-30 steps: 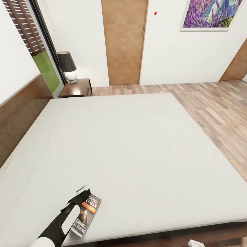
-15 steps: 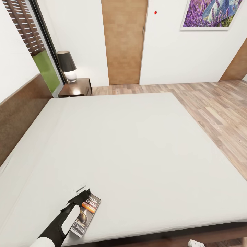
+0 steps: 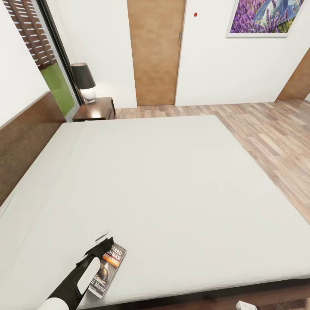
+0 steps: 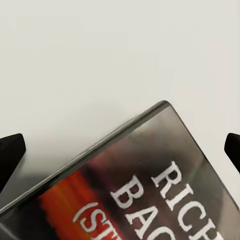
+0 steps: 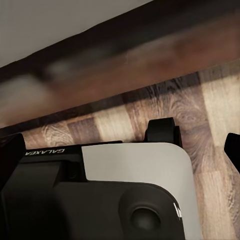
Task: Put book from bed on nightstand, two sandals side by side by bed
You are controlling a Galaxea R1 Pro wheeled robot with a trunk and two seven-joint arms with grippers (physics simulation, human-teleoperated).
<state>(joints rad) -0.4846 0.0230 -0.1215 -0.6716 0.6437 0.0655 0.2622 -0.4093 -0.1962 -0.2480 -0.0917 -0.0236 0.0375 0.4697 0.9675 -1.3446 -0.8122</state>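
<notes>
The book lies flat on the bed, close to the mattress's near edge, its dark cover with white letters and an orange band facing up. My left gripper hovers over the book's far end. In the left wrist view this gripper is open, its fingertips spread wide on either side of the book and not touching it. The right gripper is open and empty, down low by the bed frame. A nightstand stands at the bed's far corner. The sandals are out of view.
A black-shaded lamp stands on the nightstand. The brown headboard runs along the left. A tan door and a lavender picture are on the far wall. Wood-plank floor lies right of the bed.
The head camera has tilted very slightly. The left gripper and the book hold the same places.
</notes>
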